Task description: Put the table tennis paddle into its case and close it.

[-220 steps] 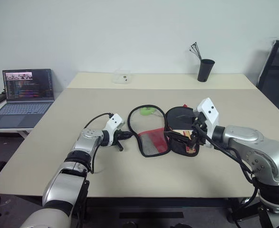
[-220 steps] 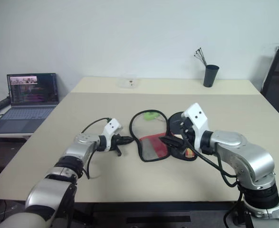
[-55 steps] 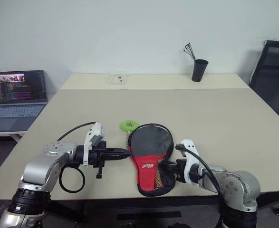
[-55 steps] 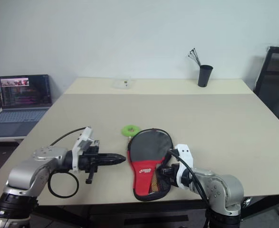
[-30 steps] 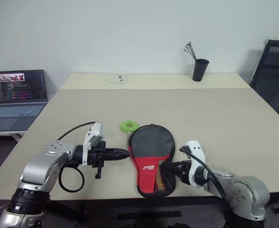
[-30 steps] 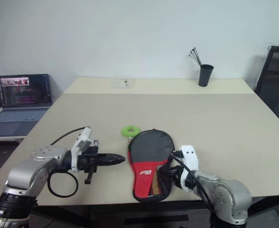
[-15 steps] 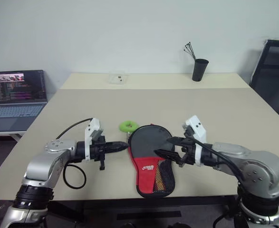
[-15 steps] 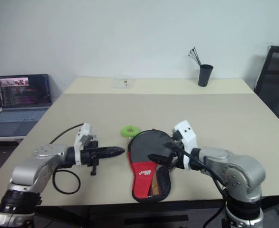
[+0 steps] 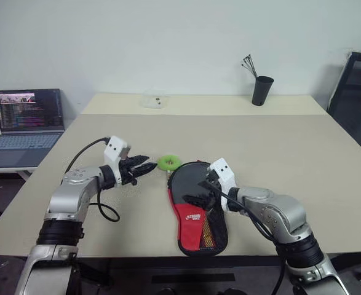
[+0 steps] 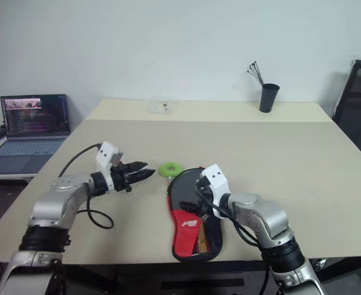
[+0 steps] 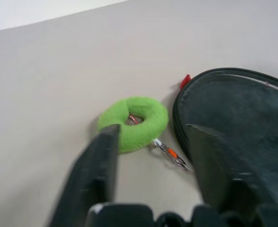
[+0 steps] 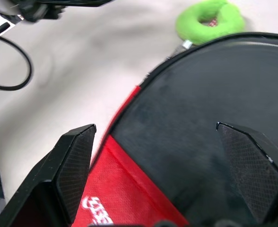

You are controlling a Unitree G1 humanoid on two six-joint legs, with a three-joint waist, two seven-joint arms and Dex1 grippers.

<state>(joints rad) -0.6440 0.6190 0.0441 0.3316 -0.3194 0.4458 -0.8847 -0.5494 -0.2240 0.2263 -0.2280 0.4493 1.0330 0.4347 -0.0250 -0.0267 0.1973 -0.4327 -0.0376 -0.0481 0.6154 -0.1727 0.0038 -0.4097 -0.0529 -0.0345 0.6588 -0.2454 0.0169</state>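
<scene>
The case [image 9: 195,206] lies flat on the table near its front edge, black round part away from me, red panel and mesh toward me. A green ring tag [image 9: 168,162] sits at its far left, linked to the case by a small clip [image 11: 169,154]. The table tennis paddle is hidden. My left gripper [image 9: 147,165] is open, its fingers [image 11: 101,161] pointing at the green ring tag [image 11: 133,123] just short of it. My right gripper [image 9: 196,193] hovers open over the case's black part [image 12: 200,109], nothing between its fingers [image 12: 77,161].
An open laptop [image 9: 27,117] stands on a side desk at the left. At the far table edge are a black cup with sticks [image 9: 262,90] and a small clear box [image 9: 154,99]. A dark chair [image 9: 355,86] stands at the right. A black cable loops beside my left arm.
My left gripper has moved forward to the green ring tag and opened. My right gripper has moved down over the case's black part.
</scene>
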